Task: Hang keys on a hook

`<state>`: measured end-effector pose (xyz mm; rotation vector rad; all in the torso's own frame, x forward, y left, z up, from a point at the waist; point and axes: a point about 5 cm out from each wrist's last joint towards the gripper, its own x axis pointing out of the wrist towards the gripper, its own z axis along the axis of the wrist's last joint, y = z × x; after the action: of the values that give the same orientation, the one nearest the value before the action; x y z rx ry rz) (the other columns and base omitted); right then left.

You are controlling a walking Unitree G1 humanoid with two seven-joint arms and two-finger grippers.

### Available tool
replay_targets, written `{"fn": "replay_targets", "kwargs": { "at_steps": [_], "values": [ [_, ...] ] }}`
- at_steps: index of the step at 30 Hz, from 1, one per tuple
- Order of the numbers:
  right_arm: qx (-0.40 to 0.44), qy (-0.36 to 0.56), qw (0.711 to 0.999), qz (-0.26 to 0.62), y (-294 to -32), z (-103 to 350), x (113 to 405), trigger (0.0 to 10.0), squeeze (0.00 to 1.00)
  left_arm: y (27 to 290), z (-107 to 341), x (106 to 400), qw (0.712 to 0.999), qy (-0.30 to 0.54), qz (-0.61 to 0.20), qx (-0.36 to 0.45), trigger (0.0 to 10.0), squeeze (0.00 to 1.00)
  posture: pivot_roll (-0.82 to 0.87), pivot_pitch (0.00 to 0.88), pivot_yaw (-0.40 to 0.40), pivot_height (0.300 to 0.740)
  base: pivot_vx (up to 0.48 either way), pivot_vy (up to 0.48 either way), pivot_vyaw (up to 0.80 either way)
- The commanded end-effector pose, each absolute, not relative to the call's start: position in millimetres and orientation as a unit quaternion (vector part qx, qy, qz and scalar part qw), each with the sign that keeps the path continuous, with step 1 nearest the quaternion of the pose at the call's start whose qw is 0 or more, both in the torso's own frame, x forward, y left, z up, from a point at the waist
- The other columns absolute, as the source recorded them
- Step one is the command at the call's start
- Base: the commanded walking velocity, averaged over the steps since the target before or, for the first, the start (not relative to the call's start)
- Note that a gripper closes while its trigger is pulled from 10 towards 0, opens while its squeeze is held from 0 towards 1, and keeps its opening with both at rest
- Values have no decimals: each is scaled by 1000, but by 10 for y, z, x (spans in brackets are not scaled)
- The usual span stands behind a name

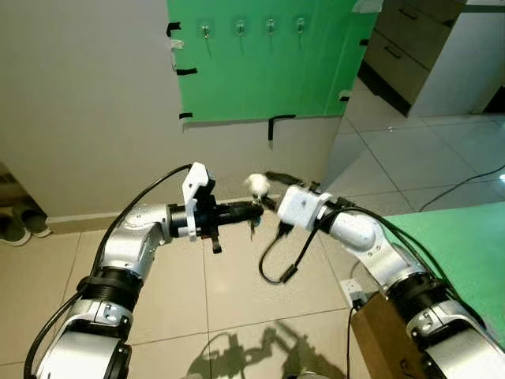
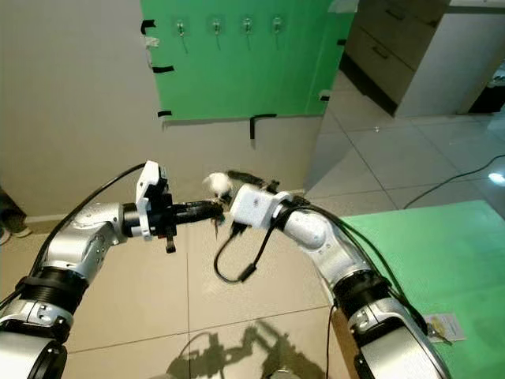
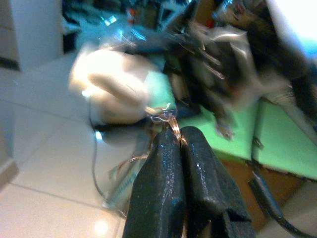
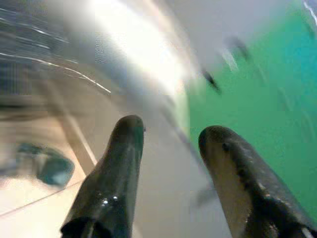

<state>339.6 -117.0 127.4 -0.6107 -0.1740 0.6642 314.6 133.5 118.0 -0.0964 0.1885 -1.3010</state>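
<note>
My left gripper (image 1: 257, 210) is held out over the floor at chest height, shut on the ring of a key bunch (image 3: 166, 117). A white fluffy pom-pom (image 1: 256, 185) sits on top of the bunch, and a key (image 1: 252, 229) dangles beneath. My right gripper (image 1: 274, 177) is just right of the pom-pom, open with nothing between its fingers (image 4: 124, 148). A row of several small hooks (image 1: 239, 28) is fixed near the top of a green board (image 1: 252, 71) on the wall ahead, well above and beyond both grippers.
The board's wall ends at a corner (image 1: 335, 150), with open tiled floor beyond. Grey drawers (image 1: 406, 47) stand at the far right. A green-topped table (image 1: 465, 245) is close on my right. Shoes (image 1: 16, 223) lie by the left wall. A cable (image 1: 465, 185) crosses the floor.
</note>
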Motion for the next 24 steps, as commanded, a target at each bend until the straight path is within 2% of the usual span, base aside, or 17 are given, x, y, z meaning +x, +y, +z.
{"fn": "replay_targets", "kwargs": {
  "at_steps": [1, 4, 5, 9, 10, 13, 14, 16, 19, 21, 22, 23, 24],
  "values": [
    [-212, -59, 943, 251, -1366, 1315, 3452, 10000, 1000, 1346, 1169, 3119, 792, 94, -601, -52, 0, 0, -92, 0, 3, 740, 0, 0, 0],
    [-103, -29, 971, 215, -1362, 1213, 3382, 10000, 1000, 1386, 1166, 3089, 811, 93, -574, -70, 0, 0, -100, 0, 24, 740, 0, 0, 0],
    [-103, -29, 971, 215, -1362, 1213, 3382, 10000, 1000, 1386, 1166, 3089, 811, 93, -574, -70, 0, 0, -100, 0, 24, 740, 0, 0, 0],
    [-16, 6, 981, 195, -1374, 1152, 3295, 10000, 1000, 1432, 1121, 3050, 832, 101, -538, -94, 0, 0, -91, 0, 27, 740, 0, 0, 0],
    [26, 20, 984, 174, -1399, 1142, 3277, 10000, 1000, 1423, 1134, 3048, 838, 101, -522, -122, 0, 0, -88, 0, 27, 740, 0, 0, 0],
    [82, 44, 985, 148, -1433, 1100, 3246, 10000, 1000, 1402, 1136, 3062, 847, 111, -489, -178, 0, 0, -82, 0, 25, 740, 0, 0, 0],
    [104, 57, 983, 139, -1441, 1059, 3221, 10000, 0, 1398, 1096, 3058, 853, 125, -467, -199, 0, 0, -81, 0, 25, 740, 0, 0, 0],
    [127, 76, 981, 127, -1449, 998, 3178, 10000, 0, 1392, 1041, 3043, 861, 138, -438, -217, 0, 0, -81, 0, 25, 740, 0, 0, 0],
    [164, 126, 973, 98, -1432, 808, 3035, 10000, 0, 1447, 799, 3046, 904, 167, -296, -259, 0, 0, -74, 0, 23, 740, 0, 0, 0],
    [162, 128, 974, 96, -1430, 801, 3021, 10000, 0, 1446, 778, 3030, 909, 166, -289, -252, 0, 0, -74, 0, 22, 740, 0, 0, 0],
    [153, 130, 975, 94, -1427, 803, 3006, 10000, 0, 1448, 756, 3017, 920, 164, -272, -228, 4471, 0, -73, 0, 20, 740, 0, 0, 0],
    [147, 123, 978, 84, -1430, 820, 3000, 10000, 0, 1441, 751, 3015, 930, 158, -256, -211, 10000, 0, -73, 0, 19, 740, 0, 0, 0],
    [138, 114, 981, 75, -1440, 841, 2997, 10000, 0, 1435, 758, 3015, 938, 149, -244, -197, 10000, 0, -73, 0, 19, 740, 0, 0, 0]
  ]
}}
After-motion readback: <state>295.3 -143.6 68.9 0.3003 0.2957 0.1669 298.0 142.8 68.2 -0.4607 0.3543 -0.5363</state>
